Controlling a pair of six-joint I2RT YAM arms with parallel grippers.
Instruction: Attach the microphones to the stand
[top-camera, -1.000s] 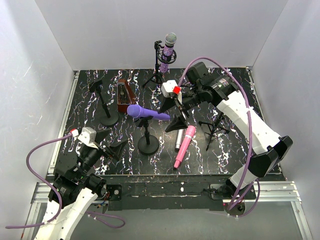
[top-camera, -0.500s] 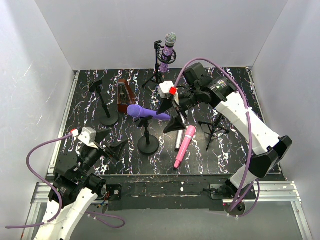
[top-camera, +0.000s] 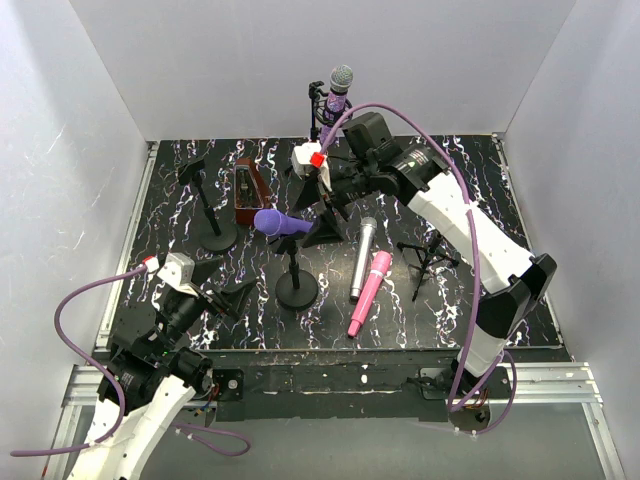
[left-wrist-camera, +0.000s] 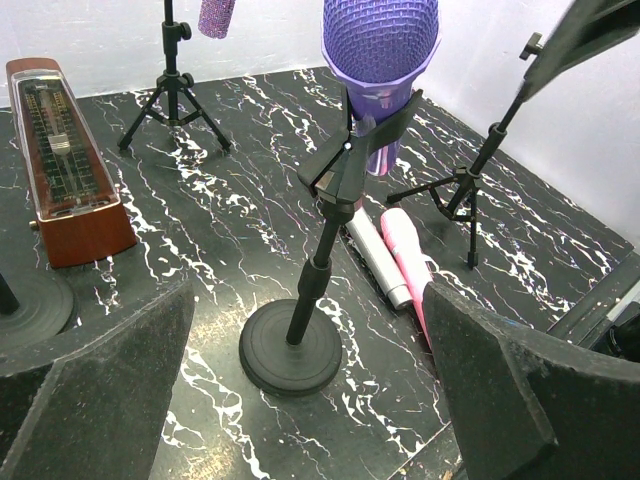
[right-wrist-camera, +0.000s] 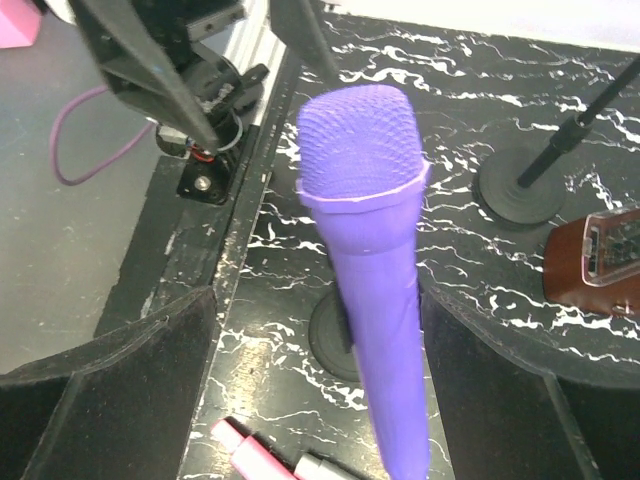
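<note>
The violet microphone lies in the clip of the round-base stand, head pointing left. My right gripper is open around its handle end. In the right wrist view the violet microphone runs between the pads with a gap on each side. The glittery purple microphone sits upright in the back tripod stand. The silver microphone and the pink microphone lie side by side on the table. My left gripper hangs open and empty at the front left, facing the stand base.
A dark red wedge-shaped box stands at the back left. Beside it is an empty round-base stand. An empty tripod stand stands to the right of the lying microphones. White walls close off three sides.
My right gripper has swung left and towards the back, from above the silver microphone to the violet microphone's handle end. The silver microphone is now uncovered. My left arm has not moved.
</note>
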